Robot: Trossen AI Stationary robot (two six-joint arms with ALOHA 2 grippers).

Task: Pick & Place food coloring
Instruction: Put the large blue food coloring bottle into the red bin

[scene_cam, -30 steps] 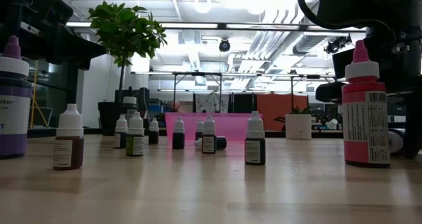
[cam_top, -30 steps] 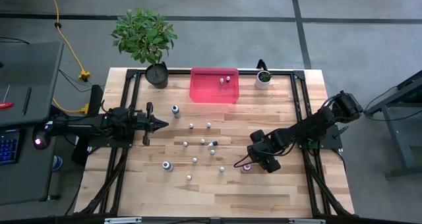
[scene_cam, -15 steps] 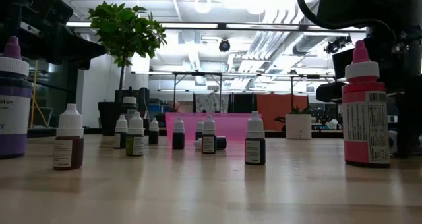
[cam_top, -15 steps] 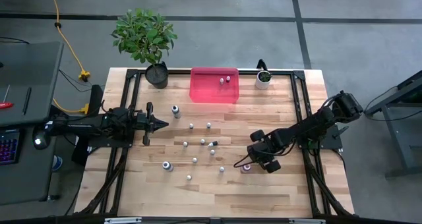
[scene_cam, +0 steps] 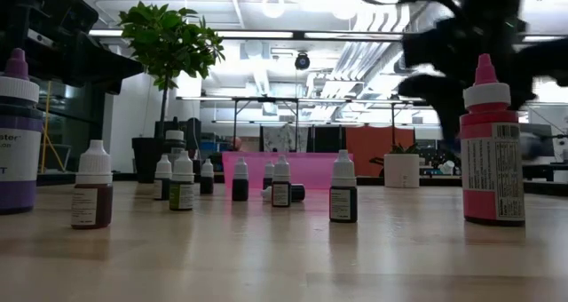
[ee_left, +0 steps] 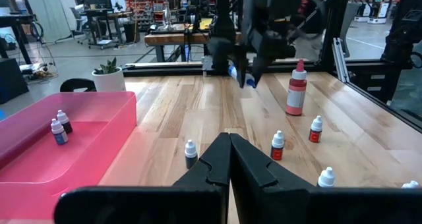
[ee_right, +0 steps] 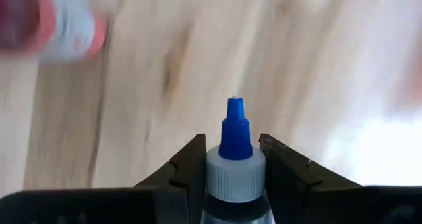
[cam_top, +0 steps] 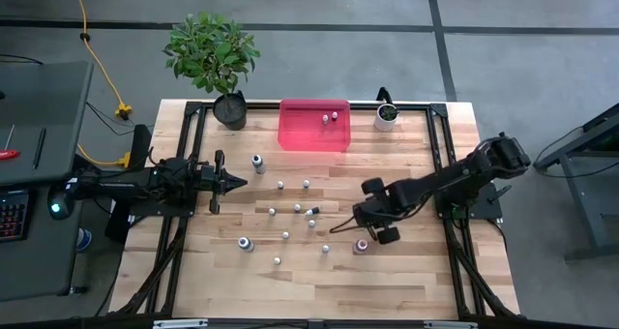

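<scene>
Right gripper (ee_right: 229, 159) clamps blue-capped bottle (ee_right: 235, 155) — lifted mid-table.

2 bottles (cam_top: 329, 117) in tray (cam_top: 300, 135).

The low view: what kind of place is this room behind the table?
Probably an open workshop or robotics lab, not a home. Exposed pipes and ducts run under the ceiling, more workbenches stand behind the wooden table, and a potted plant stands at the table's far edge.
</scene>
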